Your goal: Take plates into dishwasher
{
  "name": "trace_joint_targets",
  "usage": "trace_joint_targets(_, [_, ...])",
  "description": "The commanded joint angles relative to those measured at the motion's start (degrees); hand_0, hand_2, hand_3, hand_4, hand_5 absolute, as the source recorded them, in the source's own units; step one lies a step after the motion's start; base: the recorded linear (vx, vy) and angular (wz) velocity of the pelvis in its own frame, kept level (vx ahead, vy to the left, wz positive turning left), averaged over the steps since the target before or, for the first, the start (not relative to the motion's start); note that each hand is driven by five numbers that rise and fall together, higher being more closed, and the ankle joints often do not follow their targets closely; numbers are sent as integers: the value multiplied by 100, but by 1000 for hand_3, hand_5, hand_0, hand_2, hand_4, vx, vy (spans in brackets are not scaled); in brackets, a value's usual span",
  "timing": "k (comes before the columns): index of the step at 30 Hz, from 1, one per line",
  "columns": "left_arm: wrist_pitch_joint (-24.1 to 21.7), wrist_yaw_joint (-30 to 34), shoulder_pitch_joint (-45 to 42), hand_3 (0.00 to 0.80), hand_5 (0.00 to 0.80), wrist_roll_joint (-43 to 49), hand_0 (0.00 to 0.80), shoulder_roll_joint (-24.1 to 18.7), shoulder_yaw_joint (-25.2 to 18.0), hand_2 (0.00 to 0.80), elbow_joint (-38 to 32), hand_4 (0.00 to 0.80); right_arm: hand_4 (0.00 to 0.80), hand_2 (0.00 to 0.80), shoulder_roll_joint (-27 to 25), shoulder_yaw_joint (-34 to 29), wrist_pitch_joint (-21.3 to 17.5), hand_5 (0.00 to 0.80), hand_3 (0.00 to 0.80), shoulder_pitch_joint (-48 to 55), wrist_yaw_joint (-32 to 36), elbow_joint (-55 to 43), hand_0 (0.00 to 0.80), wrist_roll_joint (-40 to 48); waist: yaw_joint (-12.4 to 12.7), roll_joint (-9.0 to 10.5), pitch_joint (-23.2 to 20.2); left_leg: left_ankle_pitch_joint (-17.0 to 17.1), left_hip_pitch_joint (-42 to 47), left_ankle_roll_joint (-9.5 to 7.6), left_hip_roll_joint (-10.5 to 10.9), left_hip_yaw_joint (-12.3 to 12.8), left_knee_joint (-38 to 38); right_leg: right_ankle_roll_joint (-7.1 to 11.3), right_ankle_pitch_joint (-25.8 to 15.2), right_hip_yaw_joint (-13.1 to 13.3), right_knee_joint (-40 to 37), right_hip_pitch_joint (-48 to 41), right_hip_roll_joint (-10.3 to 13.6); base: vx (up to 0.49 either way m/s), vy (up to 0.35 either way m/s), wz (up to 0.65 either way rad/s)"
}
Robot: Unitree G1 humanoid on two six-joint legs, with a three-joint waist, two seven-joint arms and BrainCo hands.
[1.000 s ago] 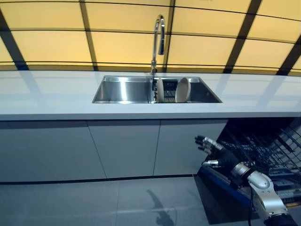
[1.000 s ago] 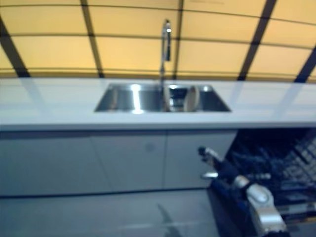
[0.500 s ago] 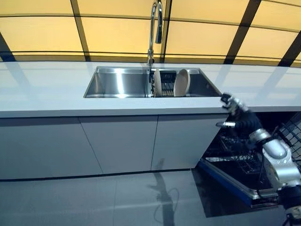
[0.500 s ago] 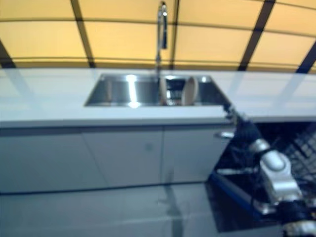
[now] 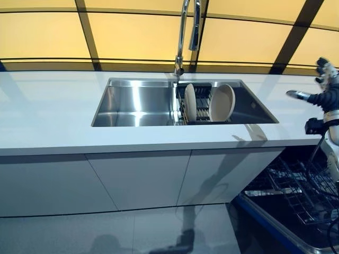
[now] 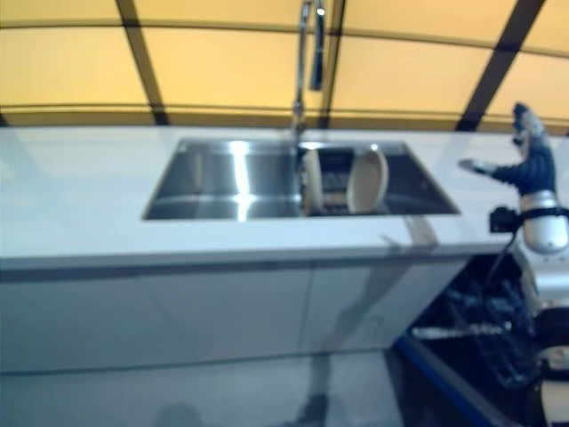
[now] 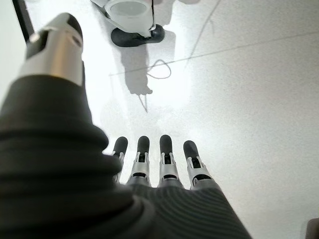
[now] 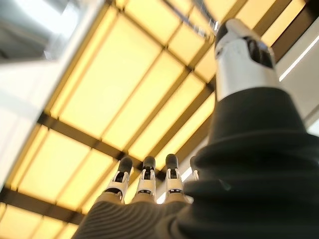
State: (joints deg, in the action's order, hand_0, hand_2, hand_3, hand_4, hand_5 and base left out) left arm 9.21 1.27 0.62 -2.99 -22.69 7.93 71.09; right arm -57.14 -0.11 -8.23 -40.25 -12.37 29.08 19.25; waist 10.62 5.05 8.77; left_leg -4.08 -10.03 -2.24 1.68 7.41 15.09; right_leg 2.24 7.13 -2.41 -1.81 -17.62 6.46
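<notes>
Two cream plates stand on edge in a dark rack (image 5: 201, 105) in the right basin of the steel sink (image 5: 132, 103): a narrow one (image 5: 190, 110) and a wider one (image 5: 222, 102). My right hand (image 5: 324, 96) is raised above the white counter at the far right, open and empty, well to the right of the plates. Its straight fingers (image 8: 145, 182) point at the yellow panelled wall in the right wrist view. My left hand (image 7: 159, 164) hangs open over the pale floor, holding nothing. The dishwasher (image 5: 296, 196) stands open at the lower right with its wire rack pulled out.
A tall chrome tap (image 5: 186, 32) rises behind the sink. The white counter (image 5: 47, 111) runs across the view above grey cabinet doors (image 5: 137, 180). The dishwasher's lowered door with a blue edge (image 5: 265, 225) juts over the floor at the lower right.
My right hand has risen from in front of the open dishwasher to above the counter at the far right. The camera has moved closer and to the left.
</notes>
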Motion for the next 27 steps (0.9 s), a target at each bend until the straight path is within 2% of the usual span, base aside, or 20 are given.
trace_joint_targets(1, [180, 48, -306, 0, 0, 269, 0, -89, 341, 0, 224, 0, 0, 0, -411, 193, 208, 0, 0, -308, -576, 42, 0, -78, 147, 71, -648, 758, -859, 323, -120, -136, -241, 207, 179, -122, 660, -65, -100, 33, 24, -6])
trace_joint_targets(5, [318, 32, -252, 0, 0, 181, 0, -80, 449, 0, 191, 0, 0, 0, -552, 402, 503, 0, 0, -685, -666, 329, 0, -131, 156, 63, -638, 710, -770, 320, -110, -195, -322, 290, 65, -192, 514, -9, 16, 29, 52, -7])
trace_joint_targets(10, [426, -55, -229, 0, 0, 80, 0, -112, 424, 0, 188, 0, 0, 0, -666, 696, 635, 0, 0, -1073, -772, 586, 0, -125, 199, 97, -691, 609, -800, 266, -29, -238, -239, 366, 22, -184, 497, -89, 132, 40, 69, -4])
trace_joint_targets(13, [410, 6, -124, 0, 0, 151, 0, -191, 440, 0, 155, 0, 0, 0, -691, 934, 806, 0, 0, -1383, -884, 809, 0, -141, 193, 167, -783, 442, -647, 56, 118, -174, -251, 579, -425, -268, 1212, 32, 330, 36, 128, -3])
trace_joint_targets(14, [391, 11, -99, 0, 0, 152, 0, -206, 453, 0, 140, 0, 0, 0, -694, 941, 806, 0, 0, -1387, -885, 883, 0, -151, 170, 146, -812, 429, -503, -4, 166, -173, -356, 635, -766, -321, 1770, 201, 407, 111, 209, 0])
trace_joint_targets(15, [368, -3, -54, 0, 0, 180, 0, -211, 492, 0, 150, 0, 0, 0, -701, 945, 795, 0, 0, -1351, -885, 969, 0, -173, 102, 48, -841, 431, -213, -78, 206, -246, -592, 671, -1202, -328, 2659, 545, 459, 126, 206, 3])
trace_joint_targets(17, [346, -21, -41, 0, 0, 204, 0, -209, 514, 0, 166, 0, 0, 0, -699, 945, 796, 0, 0, -1322, -878, 1000, 0, -167, 66, 4, -844, 444, -97, -99, 215, -284, -695, 680, -1326, -292, 3015, 735, 463, 131, 156, 11])
trace_joint_targets(18, [327, -92, -42, 0, 0, 205, 0, -228, 536, 0, 168, 0, 0, 0, -666, 971, 831, 0, 0, -1267, -880, 988, 0, -161, -51, -137, -825, 426, 211, -126, 168, -333, -887, 656, -1430, -266, 3829, 1256, 368, 194, 168, 24])
trace_joint_targets(19, [341, -145, -32, 0, 0, 150, 0, -249, 558, 0, 152, 0, 0, 0, -652, 1033, 866, 0, 0, -1310, -881, 1041, 0, -164, -102, -211, -820, 418, 405, -124, 134, -404, -1003, 611, -1454, -312, 3895, 1560, 339, 240, 162, 31])
trace_joint_targets(21, [397, -240, -3, 0, 0, 82, 0, -232, 583, 0, 122, 0, 0, 0, -605, 1175, 949, 0, 0, -1485, -832, 1144, 0, -279, -185, -285, -792, 456, 729, -71, 112, -513, -1241, 510, -1370, -440, 3565, 1886, 519, 204, -32, 24])
trace_joint_targets(23, [500, -324, 85, 0, 0, 86, 0, -263, 612, 0, 74, 0, 0, 0, -588, 1347, 1039, 0, 0, -1674, -876, 1166, 0, -213, -315, -299, -742, 432, 1019, 31, 85, -712, -1438, 471, -1330, -532, 2534, 2220, 592, 221, -220, 20])
trace_joint_targets(24, [538, -329, 109, 0, 0, 91, 0, -278, 613, 0, 59, 0, 0, 0, -581, 1365, 1063, 0, 0, -1698, -899, 1158, 0, -219, -345, -304, -732, 412, 1087, 65, 64, -758, -1476, 477, -1341, -553, 2292, 2284, 627, 236, -296, 27])
trace_joint_targets(25, [633, -348, 171, 0, 0, 81, 0, -314, 622, 0, 20, 0, 0, 0, -543, 1375, 1088, 0, 0, -1717, -998, 1105, 0, -243, -422, -287, -695, 327, 1253, 148, 33, -854, -1545, 535, -1470, -571, 1681, 2367, 727, 203, -263, 22])
trace_joint_targets(26, [668, -352, 190, 0, 0, 80, 0, -324, 627, 0, 7, 0, 0, 0, -522, 1382, 1108, 0, 0, -1717, -1041, 1065, 0, -282, -453, -279, -685, 286, 1315, 172, 26, -885, -1568, 573, -1570, -572, 1473, 2367, 760, 258, -332, 23])
trace_joint_targets(27, [741, -342, 239, 0, 0, 94, 0, -358, 636, 0, -24, 0, 0, 0, -494, 1367, 1221, 0, 0, -1708, -1100, 930, 0, -336, -550, -262, -653, 171, 1475, 242, -59, -917, -1603, 686, -1817, -484, 1051, 2392, 861, 227, -280, 26])
